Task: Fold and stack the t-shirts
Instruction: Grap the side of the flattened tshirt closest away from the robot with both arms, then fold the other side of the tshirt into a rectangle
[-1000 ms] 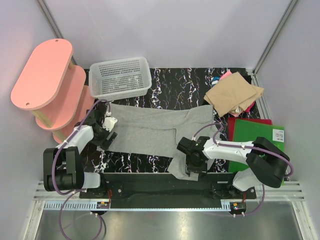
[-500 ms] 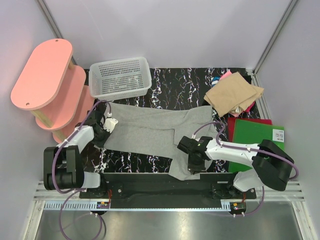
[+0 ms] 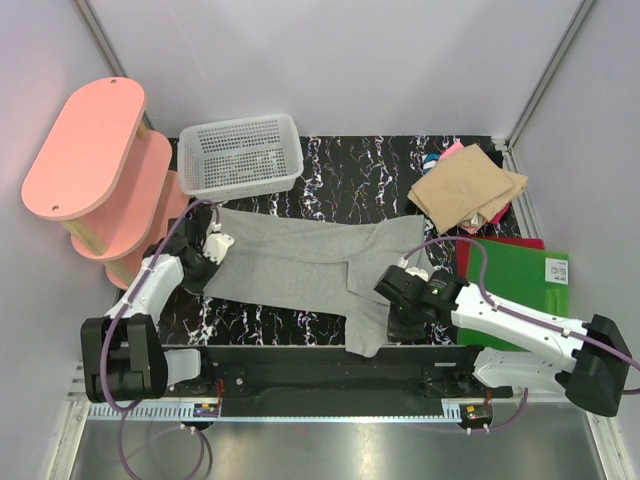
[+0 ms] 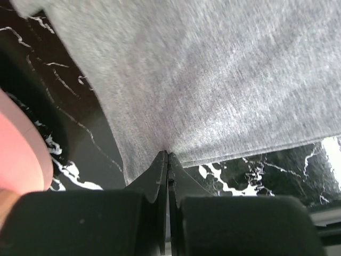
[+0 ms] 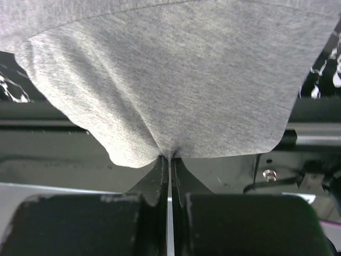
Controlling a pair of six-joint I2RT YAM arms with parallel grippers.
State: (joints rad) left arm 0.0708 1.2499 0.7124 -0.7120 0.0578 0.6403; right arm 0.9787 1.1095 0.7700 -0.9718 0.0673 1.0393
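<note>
A light grey t-shirt lies spread across the black marble table, one end drooping over the near edge. My left gripper is shut on the shirt's left edge; in the left wrist view the jaws pinch the grey hem. My right gripper is shut on the shirt's right part; in the right wrist view the cloth bunches into the closed jaws. A folded tan t-shirt sits at the back right, with pink and blue cloth peeking out beneath.
A white mesh basket stands at the back left, touching the grey shirt's far edge. A pink tiered shelf is beside the left arm. A green board on a red sheet lies at the right.
Both grippers have closed on the grey shirt. The right gripper has risen, lifting its pinch of cloth; the left gripper has shifted slightly onto the shirt's left edge.
</note>
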